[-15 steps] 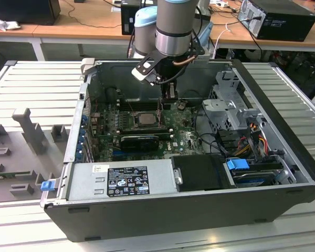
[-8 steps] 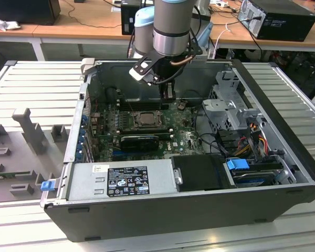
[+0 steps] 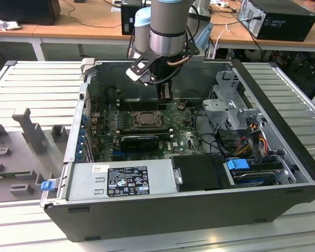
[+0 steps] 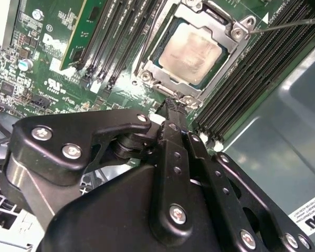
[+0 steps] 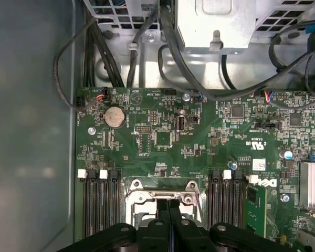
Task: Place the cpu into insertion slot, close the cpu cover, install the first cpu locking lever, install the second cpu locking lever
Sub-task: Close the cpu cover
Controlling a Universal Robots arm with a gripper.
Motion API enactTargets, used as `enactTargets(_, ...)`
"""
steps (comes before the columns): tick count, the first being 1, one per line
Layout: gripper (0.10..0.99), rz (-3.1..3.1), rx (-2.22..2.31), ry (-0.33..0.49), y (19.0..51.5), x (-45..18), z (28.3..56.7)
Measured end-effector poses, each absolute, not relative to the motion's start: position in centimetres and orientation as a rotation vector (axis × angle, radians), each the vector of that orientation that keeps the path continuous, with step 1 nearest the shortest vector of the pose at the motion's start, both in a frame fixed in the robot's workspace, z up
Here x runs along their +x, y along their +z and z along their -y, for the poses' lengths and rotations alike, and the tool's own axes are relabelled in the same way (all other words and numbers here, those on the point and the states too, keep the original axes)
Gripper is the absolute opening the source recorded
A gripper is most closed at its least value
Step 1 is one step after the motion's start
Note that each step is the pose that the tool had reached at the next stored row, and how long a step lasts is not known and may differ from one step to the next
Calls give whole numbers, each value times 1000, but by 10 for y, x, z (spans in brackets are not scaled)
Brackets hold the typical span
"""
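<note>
We see the open computer case [image 3: 241, 195] lying on the desk [image 3: 37, 79]. Inside it, the green board carries the insertion slot [image 3: 146, 119]. The cpu [image 4: 191, 50] sits in that slot, and the cpu cover [image 4: 216, 16] lies flat over it. The claw [image 4: 176, 102] has its fingers pressed together, with the tip above the slot's frame edge. Black memory slots [image 4: 252, 79] flank the slot, and a thin lever [image 4: 289, 24] juts out from one corner. The graphics card [image 3: 139, 140] lies just beside the slot.
</note>
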State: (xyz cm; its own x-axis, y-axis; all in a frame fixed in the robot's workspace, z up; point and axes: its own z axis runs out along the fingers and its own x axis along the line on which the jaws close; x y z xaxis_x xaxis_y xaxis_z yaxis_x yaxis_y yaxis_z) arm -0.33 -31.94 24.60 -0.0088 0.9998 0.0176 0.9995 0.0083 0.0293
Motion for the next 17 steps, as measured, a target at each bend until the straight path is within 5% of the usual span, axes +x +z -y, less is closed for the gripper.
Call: enactTargets(17, 106, -2225, 2206, 52, 229, -39, 319)
